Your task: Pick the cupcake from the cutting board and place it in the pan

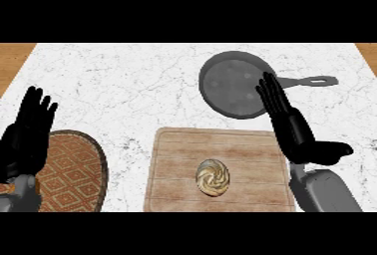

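**A:** Where is the cupcake [213, 178] from where you stand?

**B:** It sits on the wooden cutting board [177, 149], in the near half and about centred from side to side. Bare wood shows all round it, and neither of my hands touches it.

**A:** And your right hand [290, 124]?

**B:** Flat and wide, fingers straight, thumb stuck out to the right. It hangs over the board's far right corner, holding nothing. My fingertips [267, 83] overlap the right rim of the pan [230, 84].

**A:** So the pan is close?

**B:** It lies just beyond the board's far edge, a dark round pan, its handle [313, 80] pointing right. A strip of white marble counter [117, 84] shows between pan and board.

**A:** Your left hand [29, 129]?

**B:** Open too, fingers up, resting at the left edge of the view above a round woven mat [74, 169]. The mat lies near the counter's front left, apart from the board with a band of marble between them.

**A:** Any open ground?

**B:** The far left of the counter is bare marble, running out to the wooden floor [15, 55] past its edge.
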